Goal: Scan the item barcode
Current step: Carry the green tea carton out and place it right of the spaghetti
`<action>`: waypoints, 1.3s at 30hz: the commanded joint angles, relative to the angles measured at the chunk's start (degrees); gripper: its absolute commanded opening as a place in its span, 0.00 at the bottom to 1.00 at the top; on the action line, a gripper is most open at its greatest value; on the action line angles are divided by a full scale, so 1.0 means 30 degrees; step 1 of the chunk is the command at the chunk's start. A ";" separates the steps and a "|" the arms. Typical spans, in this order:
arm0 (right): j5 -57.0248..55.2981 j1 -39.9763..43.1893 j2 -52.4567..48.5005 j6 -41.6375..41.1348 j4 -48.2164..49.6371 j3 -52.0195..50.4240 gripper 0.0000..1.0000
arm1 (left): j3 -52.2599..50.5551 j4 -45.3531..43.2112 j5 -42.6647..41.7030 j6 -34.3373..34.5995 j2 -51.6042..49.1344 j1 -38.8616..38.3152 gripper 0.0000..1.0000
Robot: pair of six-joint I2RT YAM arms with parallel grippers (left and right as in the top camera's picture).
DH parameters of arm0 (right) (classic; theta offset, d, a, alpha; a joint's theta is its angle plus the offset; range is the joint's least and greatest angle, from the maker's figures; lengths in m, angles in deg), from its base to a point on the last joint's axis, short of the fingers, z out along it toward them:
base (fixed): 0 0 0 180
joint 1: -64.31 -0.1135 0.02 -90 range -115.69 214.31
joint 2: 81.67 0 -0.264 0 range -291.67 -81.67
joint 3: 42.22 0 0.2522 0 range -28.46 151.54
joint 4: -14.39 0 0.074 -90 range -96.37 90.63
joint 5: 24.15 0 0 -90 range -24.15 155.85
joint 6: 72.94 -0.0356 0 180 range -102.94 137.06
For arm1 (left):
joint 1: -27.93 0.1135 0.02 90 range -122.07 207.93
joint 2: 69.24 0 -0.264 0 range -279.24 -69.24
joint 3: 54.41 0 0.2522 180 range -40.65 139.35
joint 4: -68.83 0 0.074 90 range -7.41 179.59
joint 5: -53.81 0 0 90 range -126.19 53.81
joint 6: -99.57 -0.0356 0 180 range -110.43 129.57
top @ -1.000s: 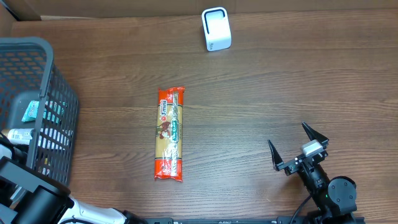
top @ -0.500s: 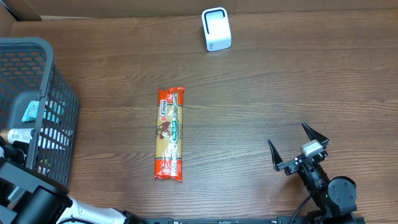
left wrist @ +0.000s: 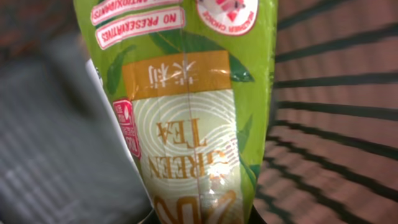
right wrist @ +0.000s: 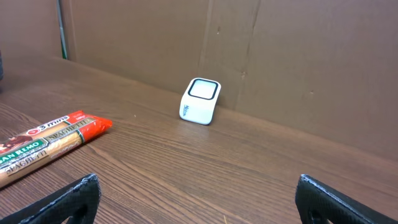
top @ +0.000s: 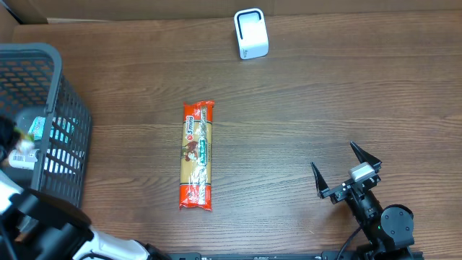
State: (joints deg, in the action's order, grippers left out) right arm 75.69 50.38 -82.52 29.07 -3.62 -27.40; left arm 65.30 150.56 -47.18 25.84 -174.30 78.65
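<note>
A green tea packet (left wrist: pixel 186 112) fills the left wrist view, its print upside down, with the dark mesh of the basket (left wrist: pixel 336 106) behind it. My left gripper (left wrist: pixel 199 219) is shut on the packet's lower end, inside the grey basket (top: pixel 68 108) at the table's left edge. In the overhead view that gripper (top: pixel 14 141) is a blur. No barcode shows on the packet. The white scanner (top: pixel 250 34) stands at the back of the table, also seen in the right wrist view (right wrist: pixel 200 101). My right gripper (top: pixel 346 170) rests open near the front right, nothing between its fingers (right wrist: pixel 199 199).
A long orange spaghetti packet (top: pixel 197 155) lies flat mid-table, its end visible from the right wrist (right wrist: pixel 43 146). The basket holds other items, one of them teal (top: pixel 37 128). A cardboard wall (right wrist: pixel 298 62) runs behind the scanner.
My left gripper has closed on the green tea packet and shifted inside the basket, blurred in motion. The right arm, scanner and spaghetti packet have not moved.
</note>
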 commanded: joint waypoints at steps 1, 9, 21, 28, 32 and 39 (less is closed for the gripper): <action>-0.0131 -0.0102 0.0226 -0.0146 0.0095 -0.0197 1.00 | 0.2528 0.0073 -0.2637 -0.0372 0.3155 -0.1392 0.05; -0.0124 -0.0102 0.0226 -0.0146 0.0095 -0.0197 1.00 | 0.3869 0.0787 -0.3344 -0.1443 0.7257 -0.7176 0.04; -0.0131 -0.0102 0.0226 -0.0146 0.0095 -0.0197 1.00 | -0.0255 0.3526 -0.0255 -0.0415 0.6492 -2.1573 0.07; -0.0131 -0.0102 0.0226 -0.0138 0.0095 -0.0197 1.00 | -0.6164 -0.0721 0.0219 0.1093 0.3650 -2.5281 0.12; -0.0124 -0.0102 0.0226 -0.0146 0.0095 -0.0197 1.00 | -0.8327 -0.3242 0.0255 0.1596 0.1137 -2.6323 0.12; -0.0131 -0.0102 0.0226 -0.0146 0.0095 -0.0197 1.00 | -0.8553 -0.3956 0.0299 0.1581 -0.1727 -2.6920 0.31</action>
State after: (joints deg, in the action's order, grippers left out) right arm 75.67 50.38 -82.52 29.05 -3.58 -27.40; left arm 39.62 138.89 -46.76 29.63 -177.49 -1.72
